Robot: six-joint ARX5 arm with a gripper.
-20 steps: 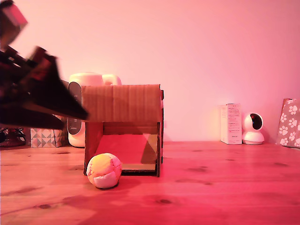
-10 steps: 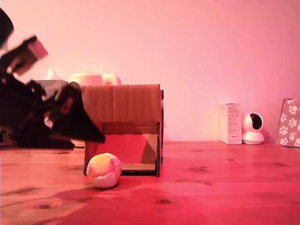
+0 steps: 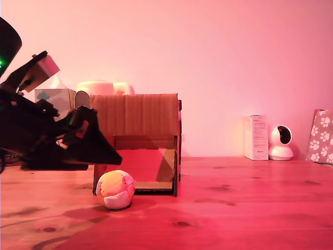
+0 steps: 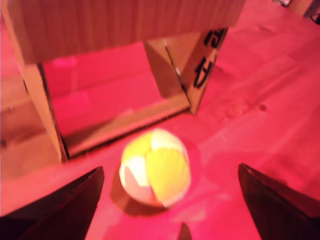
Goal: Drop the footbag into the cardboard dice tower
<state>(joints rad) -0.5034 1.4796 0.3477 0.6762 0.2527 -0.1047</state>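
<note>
The footbag (image 3: 115,189), a small yellow, orange and white ball, rests on the wooden table (image 3: 234,208). It sits just in front of the cardboard dice tower (image 3: 135,114), at the corner of the lower opening on the exterior view's left. My gripper (image 3: 112,156) reaches in from the exterior view's left and hangs just above and beside the ball, not touching it. In the wrist view the footbag (image 4: 155,167) lies between the two dark fingers (image 4: 65,205), which stand wide open. The dice tower (image 4: 115,25) with its sloped floor fills the space behind it.
A white rounded appliance (image 3: 101,87) and a tissue box (image 3: 54,96) stand behind the tower. On the exterior view's right are a white carton (image 3: 256,137), a small white camera (image 3: 281,142) and a paw-print box (image 3: 322,136).
My gripper has come down and moved to the exterior view's right, closing in on the footbag. The ball and the tower have stayed where they were.
</note>
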